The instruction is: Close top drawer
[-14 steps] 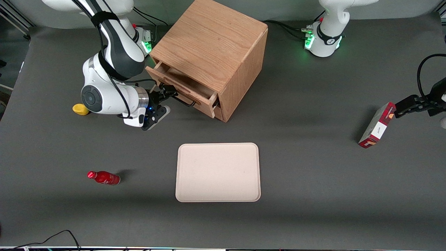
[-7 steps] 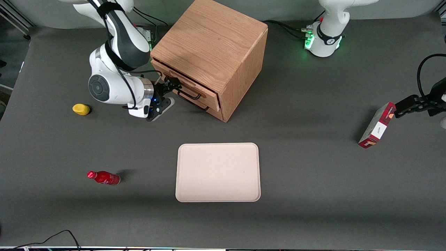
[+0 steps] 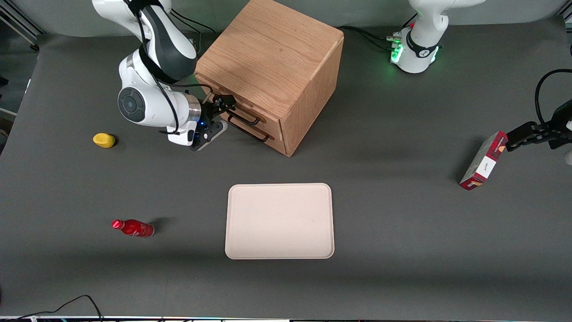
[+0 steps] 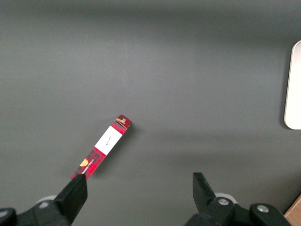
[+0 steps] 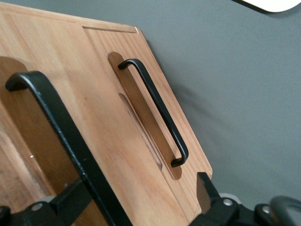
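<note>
The oak cabinet (image 3: 268, 53) stands at the back of the table. Its top drawer (image 3: 263, 117) sits pushed in, its front level with the cabinet face, just above the lower drawer (image 3: 273, 134). My right gripper (image 3: 223, 105) is at the top drawer's front, at the end of its black handle (image 3: 244, 118). In the right wrist view the gripper (image 5: 138, 188) is open, and the top drawer's handle (image 5: 56, 122) runs between its fingers (image 5: 203, 188), close to one of them. The lower drawer's handle (image 5: 155, 110) shows farther off on the wood.
A beige tray (image 3: 279, 221) lies nearer the front camera than the cabinet. A red bottle (image 3: 133, 228) and a yellow object (image 3: 103, 140) lie toward the working arm's end. A red box (image 3: 484, 161) stands tilted toward the parked arm's end and also shows in the left wrist view (image 4: 101, 147).
The top drawer has slid from well pulled out to level with the cabinet face. My gripper moved with it toward the cabinet, staying at the handle.
</note>
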Controlling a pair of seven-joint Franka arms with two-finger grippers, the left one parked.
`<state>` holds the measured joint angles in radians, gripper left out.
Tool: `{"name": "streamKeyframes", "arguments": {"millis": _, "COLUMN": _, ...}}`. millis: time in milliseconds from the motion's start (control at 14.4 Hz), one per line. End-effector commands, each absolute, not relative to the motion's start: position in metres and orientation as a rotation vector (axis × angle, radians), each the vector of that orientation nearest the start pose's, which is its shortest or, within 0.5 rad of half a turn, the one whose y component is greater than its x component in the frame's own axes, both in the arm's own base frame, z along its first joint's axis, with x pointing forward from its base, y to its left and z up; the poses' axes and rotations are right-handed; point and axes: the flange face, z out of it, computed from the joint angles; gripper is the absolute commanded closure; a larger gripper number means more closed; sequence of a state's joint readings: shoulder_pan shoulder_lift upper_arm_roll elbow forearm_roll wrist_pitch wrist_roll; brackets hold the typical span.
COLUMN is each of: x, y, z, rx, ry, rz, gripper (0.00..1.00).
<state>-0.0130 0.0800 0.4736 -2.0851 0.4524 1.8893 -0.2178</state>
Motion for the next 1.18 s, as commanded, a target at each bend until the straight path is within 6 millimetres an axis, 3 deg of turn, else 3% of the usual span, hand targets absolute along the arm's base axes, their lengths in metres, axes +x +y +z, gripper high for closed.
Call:
{"name": "streamKeyframes", "arguments": {"millis": 0, "x": 0.469, "y": 0.268, "z": 0.404, "rx": -2.628, "ry": -0.646, "rz": 0.395, "gripper": 0.00}}
{"name": "streamKeyframes", "arguments": {"millis": 209, "x": 0.484, "y": 0.266, "z": 0.448, "rx": -2.637, "ry": -0.706, "rz": 0.383, "gripper": 0.00}}
{"name": "streamKeyframes", "arguments": {"millis": 348, "x": 0.493, "y": 0.258, "z": 0.487, "rx": -2.661, "ry": -0.737, "rz": 0.336, "gripper": 0.00}}
{"name": "streamKeyframes", "arguments": {"millis": 418, "x": 0.496, "y": 0.254, "z": 0.523, "rx": -2.724, "ry": -0.792, "rz": 0.279, "gripper": 0.00}}
{"name": "streamKeyframes", "arguments": {"millis": 627, "x": 0.495, "y": 0.244, "z": 0.611, "rx": -2.907, "ry": -0.464, "rz": 0.225, "gripper": 0.00}}
{"name": "streamKeyframes", "arguments": {"millis": 766, "x": 0.496, "y": 0.223, "z": 0.661, "rx": -3.025, "ry": -0.289, "rz": 0.146, "gripper": 0.00}}
{"name": "streamKeyframes", "arguments": {"millis": 905, "x": 0.492, "y": 0.196, "z": 0.696, "rx": -3.150, "ry": -0.138, "rz": -0.009, "gripper": 0.00}}
{"name": "streamKeyframes", "arguments": {"millis": 1114, "x": 0.490, "y": 0.147, "z": 0.723, "rx": -3.193, "ry": 0.073, "rz": -0.126, "gripper": 0.00}}
